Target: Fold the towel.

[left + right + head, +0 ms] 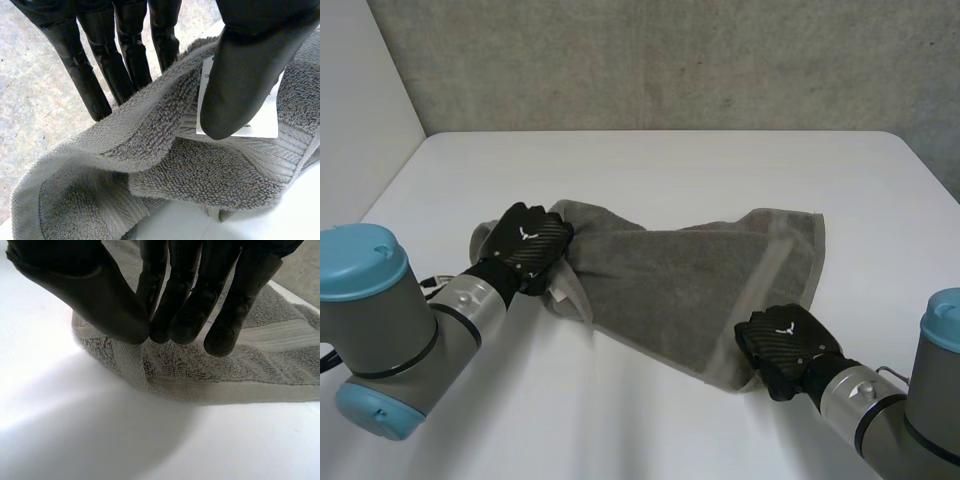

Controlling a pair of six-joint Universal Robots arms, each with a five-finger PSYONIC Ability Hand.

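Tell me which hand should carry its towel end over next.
Probably the right hand: it pinches a flat hemmed corner of the towel, while the left hand grips a bunched end.

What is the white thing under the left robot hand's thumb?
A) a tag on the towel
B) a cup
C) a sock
A: the thumb of the left robot hand presses on a white tag that lies on the grey towel.

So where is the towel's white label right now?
In the left wrist view the white label lies on the grey towel, pressed under the thumb of the left hand; in the head view that is the towel's left end.
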